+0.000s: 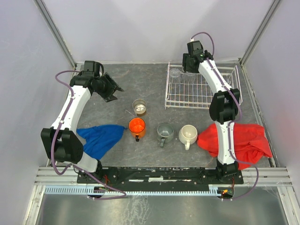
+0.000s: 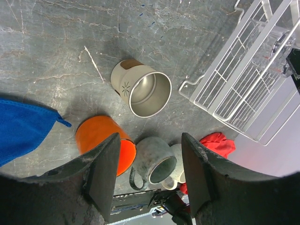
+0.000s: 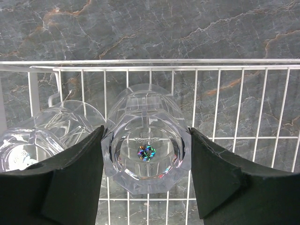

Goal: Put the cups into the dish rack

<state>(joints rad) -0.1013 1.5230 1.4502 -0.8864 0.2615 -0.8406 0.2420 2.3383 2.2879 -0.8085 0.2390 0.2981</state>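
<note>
The white wire dish rack (image 1: 201, 96) stands at the back right. Two clear glass tumblers stand upside down in its back left corner. My right gripper (image 1: 190, 70) is shut on one tumbler (image 3: 146, 140); the other tumbler (image 3: 47, 131) stands just left of it. My left gripper (image 1: 111, 91) is open and empty, above the table at the back left. On the table lie the tan metallic cup (image 1: 139, 107), the orange mug (image 1: 137, 126), the grey-green mug (image 1: 165, 131) and the cream-white mug (image 1: 188, 134). The left wrist view shows the tan cup (image 2: 145, 91), orange mug (image 2: 101, 140) and grey-green mug (image 2: 154, 159) below my open gripper (image 2: 150, 183).
A blue cloth (image 1: 101, 138) lies at the front left, beside the orange mug. A red cloth (image 1: 243, 140) lies at the front right, next to the cream-white mug. Walls close in the table at the back and both sides.
</note>
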